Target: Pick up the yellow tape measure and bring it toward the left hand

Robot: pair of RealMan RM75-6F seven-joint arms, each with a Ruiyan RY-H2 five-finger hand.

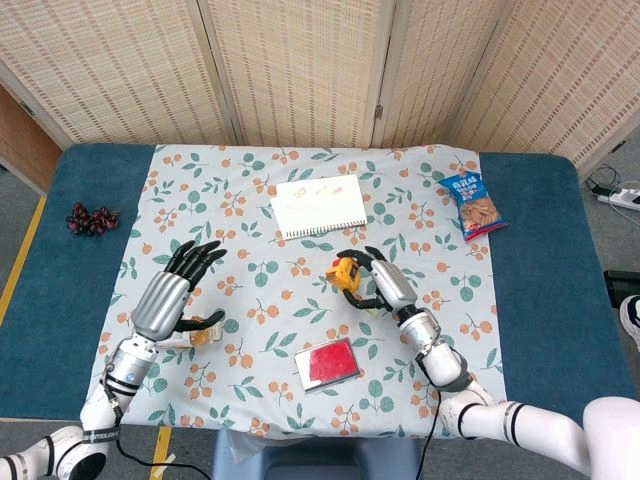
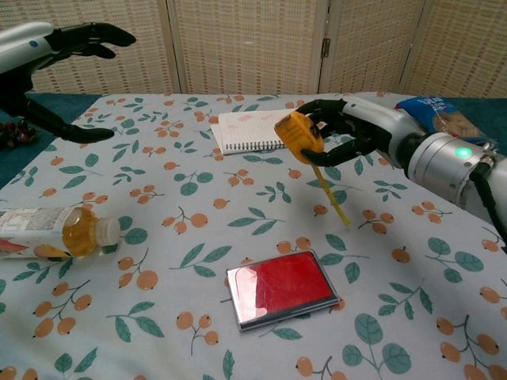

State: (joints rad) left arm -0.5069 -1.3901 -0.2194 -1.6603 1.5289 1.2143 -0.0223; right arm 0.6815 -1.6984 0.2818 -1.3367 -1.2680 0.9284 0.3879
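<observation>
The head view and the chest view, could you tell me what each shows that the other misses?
Only the head view shows the grapes whole. Only the chest view shows the strip of tape hanging from the yellow tape measure. Both show the right hand holding it, the left hand open, the bottle, the notebook, the red case and the snack bag.

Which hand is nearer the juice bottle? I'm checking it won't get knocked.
Left. The left hand hovers open directly above the juice bottle, hiding most of it in the head view. The right hand is far across the cloth, holding the yellow tape measure.
</observation>
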